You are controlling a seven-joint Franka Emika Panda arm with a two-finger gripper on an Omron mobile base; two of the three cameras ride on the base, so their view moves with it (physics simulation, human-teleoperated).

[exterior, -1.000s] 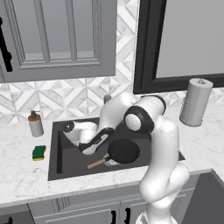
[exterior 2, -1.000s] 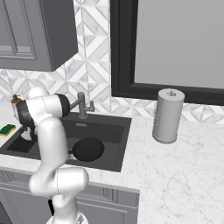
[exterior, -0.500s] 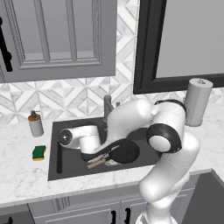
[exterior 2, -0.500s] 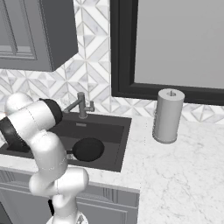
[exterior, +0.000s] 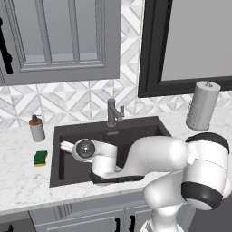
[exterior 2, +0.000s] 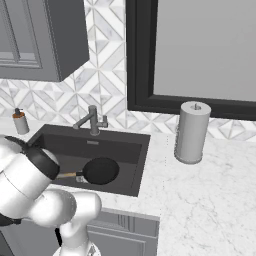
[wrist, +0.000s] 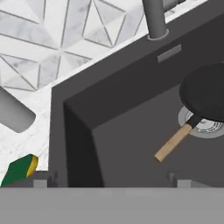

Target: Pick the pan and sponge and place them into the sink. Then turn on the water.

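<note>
The pan point(exterior 2: 101, 170) lies in the sink point(exterior 2: 135, 170), the sponge point(exterior: 40, 157) waits on the counter point(exterior: 22, 181), the hand point(wrist: 109, 178) spread empty, water off.

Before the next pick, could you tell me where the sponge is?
The sponge lies on the counter just left of the sink, below the soap bottle.

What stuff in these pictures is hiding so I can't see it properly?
- The pan: in the left base view the robot's white arm covers it; in the hand view the right edge cuts it off.
- The drain: the pan lies over most of it.
- The sponge: in the hand view the gripper covers its lower part.
- The faucet: its top runs past the hand view's upper edge.
</note>
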